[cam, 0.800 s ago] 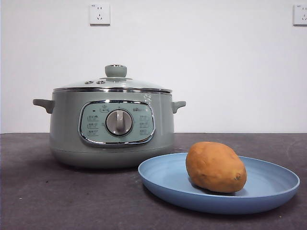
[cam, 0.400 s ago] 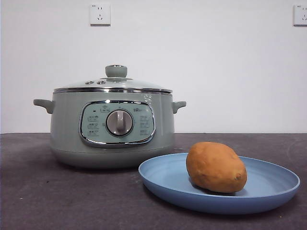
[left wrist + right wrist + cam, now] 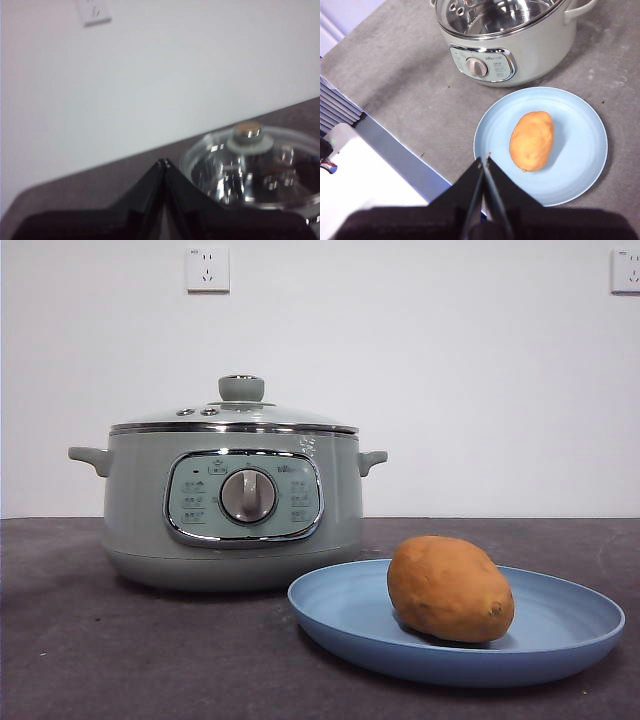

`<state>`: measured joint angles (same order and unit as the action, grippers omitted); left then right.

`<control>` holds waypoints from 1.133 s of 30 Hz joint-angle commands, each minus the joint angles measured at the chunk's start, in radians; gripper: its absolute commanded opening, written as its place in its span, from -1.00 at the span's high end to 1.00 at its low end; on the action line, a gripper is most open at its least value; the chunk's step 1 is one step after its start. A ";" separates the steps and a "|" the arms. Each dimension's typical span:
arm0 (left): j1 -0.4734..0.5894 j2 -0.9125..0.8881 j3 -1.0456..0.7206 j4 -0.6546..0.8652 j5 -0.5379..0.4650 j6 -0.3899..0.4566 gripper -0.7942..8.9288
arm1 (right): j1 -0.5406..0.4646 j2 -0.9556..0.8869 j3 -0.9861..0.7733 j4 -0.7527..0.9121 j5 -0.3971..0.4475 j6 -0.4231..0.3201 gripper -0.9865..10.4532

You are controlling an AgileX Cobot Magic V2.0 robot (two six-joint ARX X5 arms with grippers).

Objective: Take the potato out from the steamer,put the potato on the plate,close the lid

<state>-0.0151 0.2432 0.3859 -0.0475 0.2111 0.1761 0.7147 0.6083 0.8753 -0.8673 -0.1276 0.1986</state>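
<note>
While potato (image 3: 450, 588) rests on plate (image 3: 560, 660), lid (image 3: 260, 170) glimpsed closer by left wrist.

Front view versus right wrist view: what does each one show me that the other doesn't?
Only the front view shows the wall sockets, the steamer's full side with both handles, and the lid's knob.

Only the right wrist view shows the right end effector, jaws shut and empty, hanging above the table beside the plate, the pot's shiny inside seen through the glass, and pale equipment past the table's edge.

Both show the potato lying on the blue plate, the steamer's dial, and the lid seated on the steamer.
</note>
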 commanded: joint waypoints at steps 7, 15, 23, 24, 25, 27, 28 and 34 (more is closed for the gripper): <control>0.004 -0.142 -0.249 0.032 -0.111 -0.075 0.84 | 0.001 -0.001 0.000 0.005 0.003 0.006 0.83; 0.004 -0.231 -0.349 0.025 -0.134 -0.080 0.84 | 0.001 -0.001 0.000 0.005 0.003 0.006 0.83; 0.004 -0.242 -0.383 -0.035 -0.133 -0.110 0.84 | 0.001 -0.001 0.000 0.005 0.003 0.006 0.83; 0.004 -0.242 -0.383 -0.048 -0.133 -0.110 0.84 | 0.001 -0.001 0.000 0.005 0.003 0.006 0.83; 0.004 -0.242 -0.383 -0.061 -0.133 -0.110 0.84 | 0.001 -0.001 0.000 0.005 0.003 0.006 0.83; 0.004 -0.242 -0.383 -0.072 -0.131 -0.111 0.84 | 0.001 -0.001 0.000 0.005 0.003 0.006 0.83; 0.004 -0.242 -0.383 -0.079 -0.128 -0.110 0.84 | 0.001 -0.001 0.000 0.005 0.003 0.006 0.83; 0.004 -0.242 -0.383 -0.118 -0.129 -0.110 0.84 | 0.001 -0.001 0.000 0.005 0.003 0.006 0.83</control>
<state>-0.0139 0.0044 0.0181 -0.1638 0.0814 0.0765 0.7147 0.6083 0.8753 -0.8673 -0.1276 0.1986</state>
